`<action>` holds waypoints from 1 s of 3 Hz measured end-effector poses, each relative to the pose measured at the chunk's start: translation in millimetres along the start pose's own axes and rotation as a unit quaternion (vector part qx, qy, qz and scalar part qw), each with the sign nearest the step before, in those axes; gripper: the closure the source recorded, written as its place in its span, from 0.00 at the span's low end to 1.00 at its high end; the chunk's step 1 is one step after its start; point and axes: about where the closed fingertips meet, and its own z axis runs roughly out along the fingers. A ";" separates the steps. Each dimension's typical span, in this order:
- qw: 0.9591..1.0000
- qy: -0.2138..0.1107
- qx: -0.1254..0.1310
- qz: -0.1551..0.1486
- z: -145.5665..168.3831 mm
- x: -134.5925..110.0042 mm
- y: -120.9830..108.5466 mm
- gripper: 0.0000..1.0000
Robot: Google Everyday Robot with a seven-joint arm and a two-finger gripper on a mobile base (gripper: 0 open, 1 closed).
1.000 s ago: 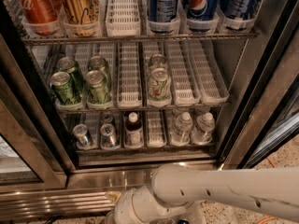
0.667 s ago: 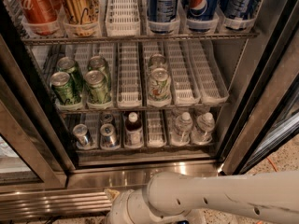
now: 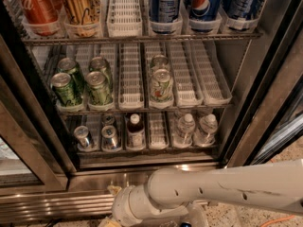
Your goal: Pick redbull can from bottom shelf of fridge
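- Step in hand: approach. The redbull can (image 3: 110, 137) had not been grasped; it stood upright at the front of a left-hand lane on the bottom shelf (image 3: 156, 137) of the fridge (image 3: 263, 79).
- A similar slim can (image 3: 83, 136) stood just beside it in the leftmost lane. No print could be read on either can; only the silver tops and blue-and-silver sides showed.
- The gripper (image 3: 152, 220) sat at the lower picture edge, below the ribbed base of the fridge and well apart from the can. It was largely cut off, but it was spread.
- Next move, as judged: raise and extend the arm (image 3: 227, 186) into the door opening, align with the can and clear the brown bottle (image 3: 135, 130) to its right.
- Legible markings: Coca-Cola script on the red can (image 3: 37, 4) and the Pepsi globe on a blue can (image 3: 206, 4), both on the top rack.
- The green cans (image 3: 66, 89) carried no readable text.
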 end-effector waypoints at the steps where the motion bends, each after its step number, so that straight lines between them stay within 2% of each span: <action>1: 1.000 -0.015 0.018 -0.010 4.1 -7.3 0.0 0.00; 2: 0.997 -0.030 0.069 -0.022 8.5 -26.0 -10.3 0.00; 3: 0.989 -0.051 0.134 -0.032 10.1 -46.4 -37.1 0.00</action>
